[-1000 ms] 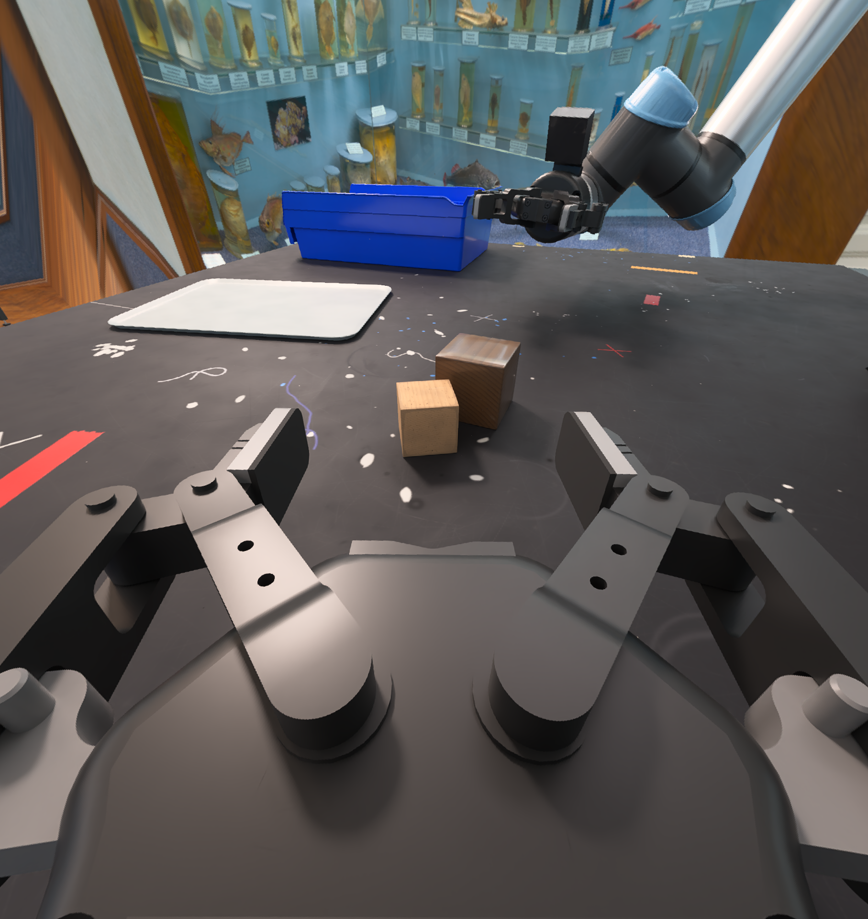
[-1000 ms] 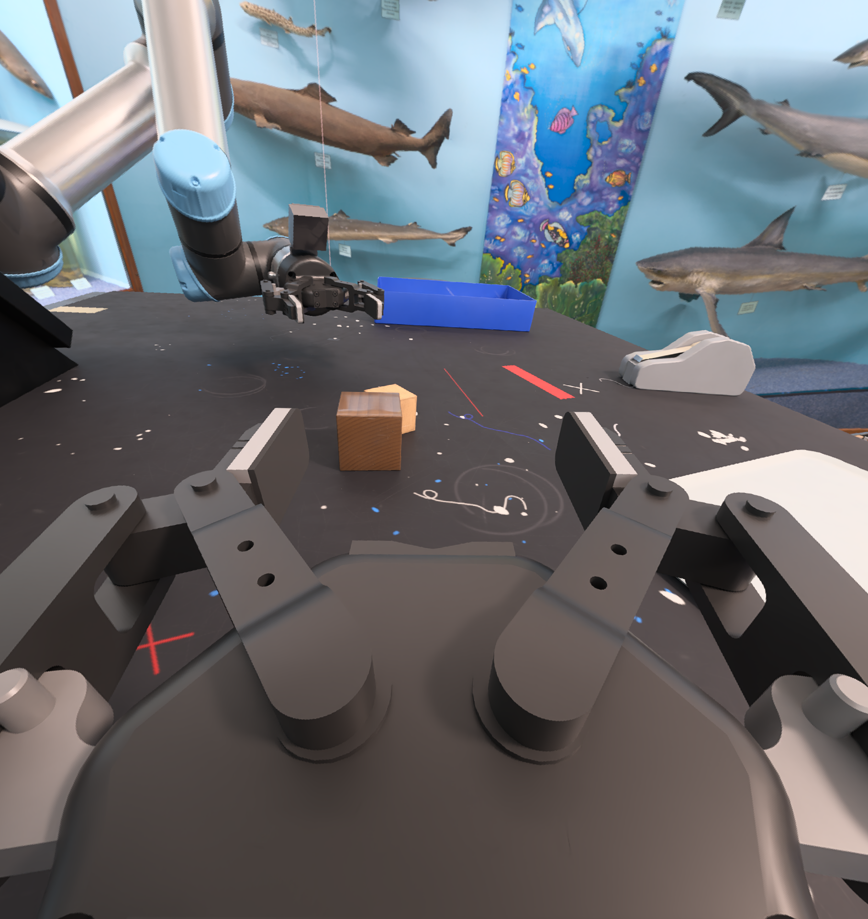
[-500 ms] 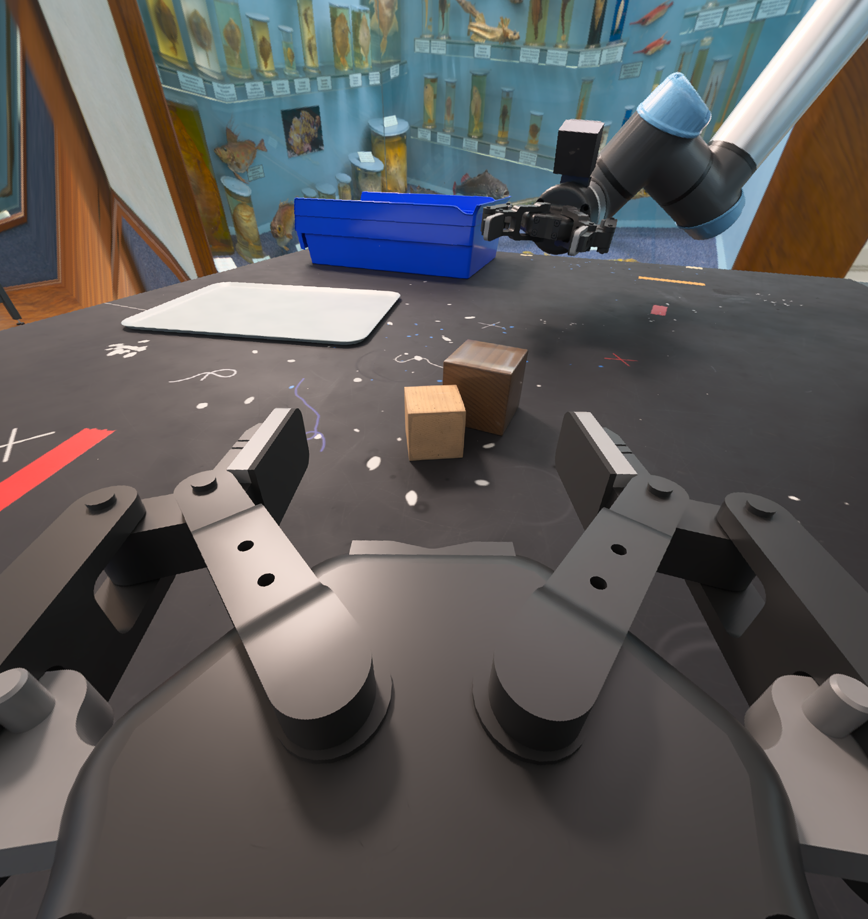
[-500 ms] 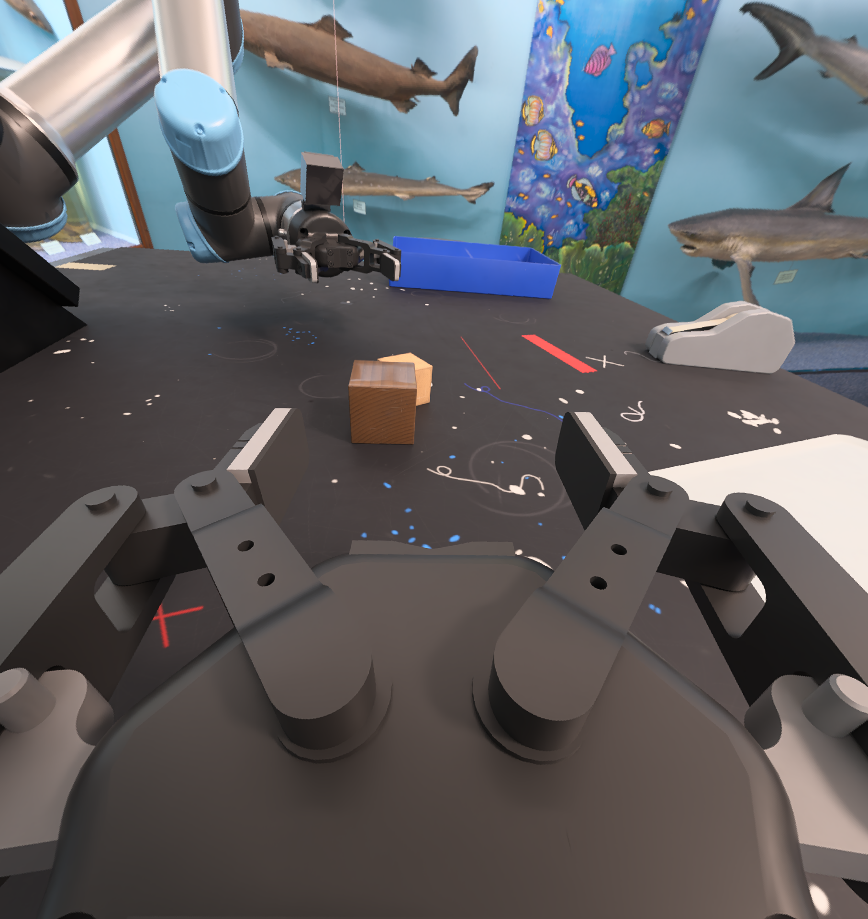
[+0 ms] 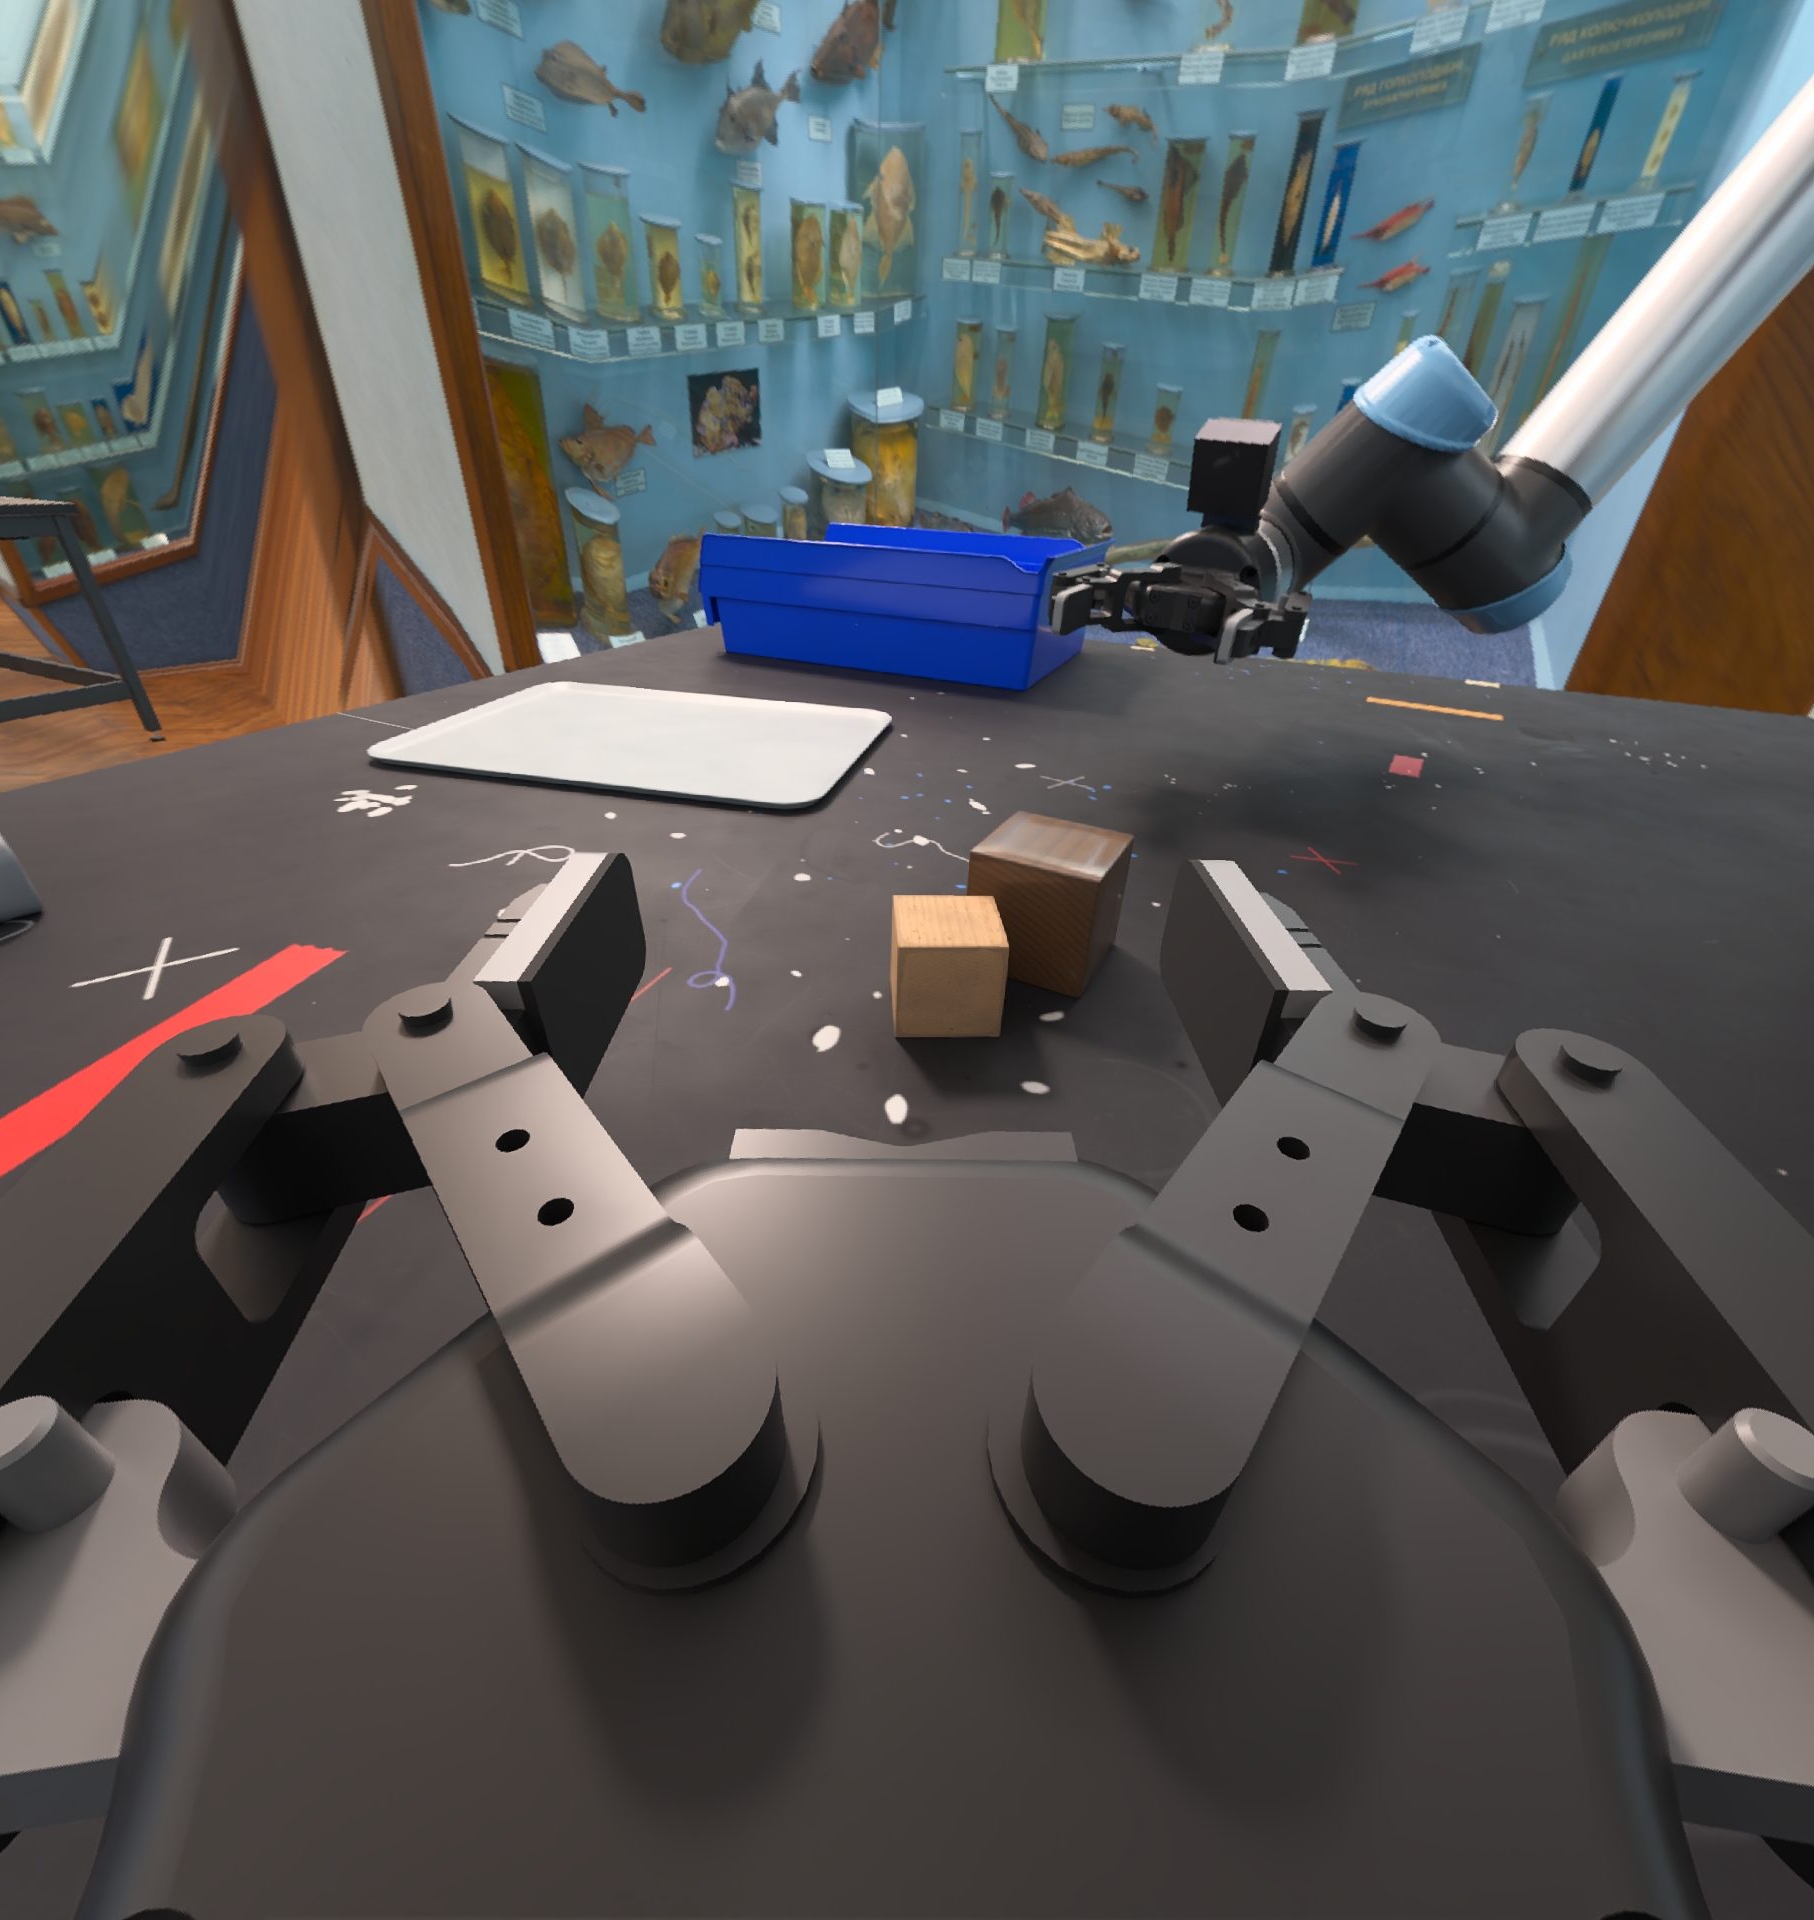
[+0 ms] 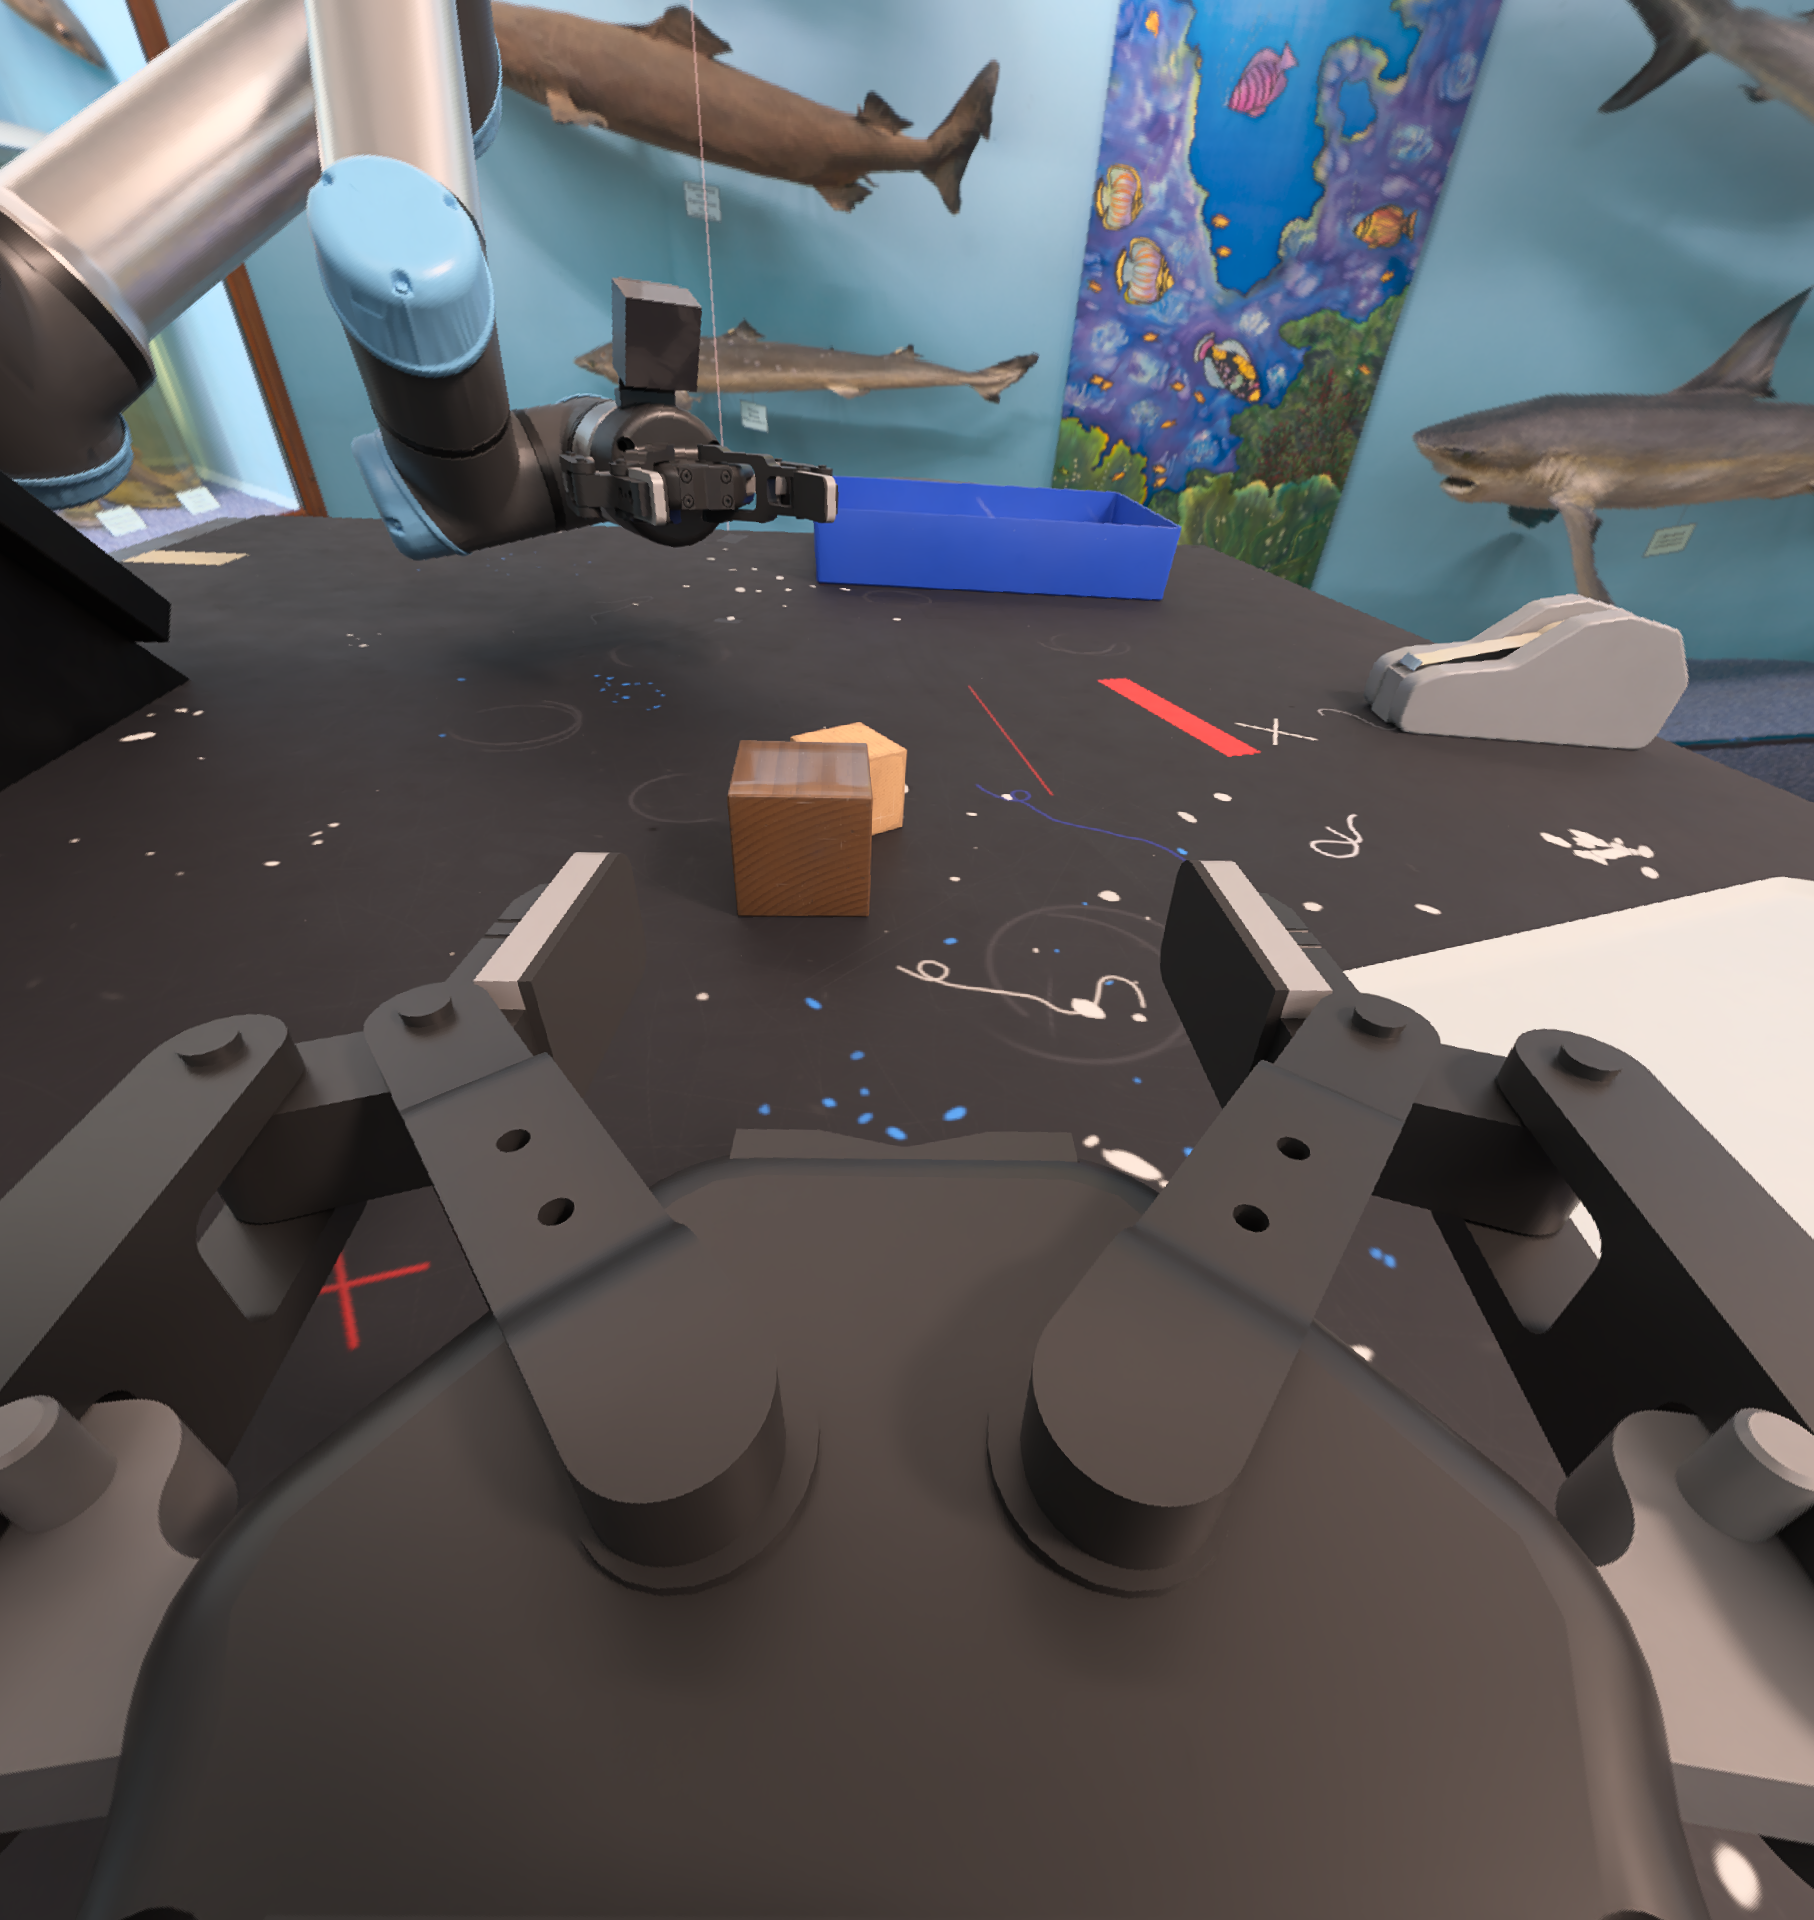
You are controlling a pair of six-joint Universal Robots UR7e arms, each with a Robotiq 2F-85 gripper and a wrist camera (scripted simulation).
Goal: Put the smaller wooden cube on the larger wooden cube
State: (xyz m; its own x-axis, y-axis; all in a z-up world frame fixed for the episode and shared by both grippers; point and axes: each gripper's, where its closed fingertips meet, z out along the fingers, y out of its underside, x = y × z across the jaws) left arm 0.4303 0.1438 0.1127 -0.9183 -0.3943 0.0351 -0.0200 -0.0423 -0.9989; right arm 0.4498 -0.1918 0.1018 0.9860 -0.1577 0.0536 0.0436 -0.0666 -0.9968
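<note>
Our left gripper (image 5: 898, 925) and right gripper (image 6: 882, 925) both gape wide, empty; the smaller wooden cube (image 5: 947, 966) touches the larger wooden cube (image 5: 1054, 899) mid-table, white tray (image 5: 633, 740) and blue bin (image 5: 882, 613) well apart

In the right wrist view the larger cube (image 6: 801, 831) hides most of the smaller cube (image 6: 875, 771), and the picture's right edge cuts the white tray (image 6: 1651, 1039).

Pale smaller cube (image 5: 947, 966) touching darker larger cube (image 5: 1055, 900), both on table

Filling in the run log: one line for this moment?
left gripper: open, empty | right gripper: open, empty | smaller cube: on table, beside larger cube
</note>
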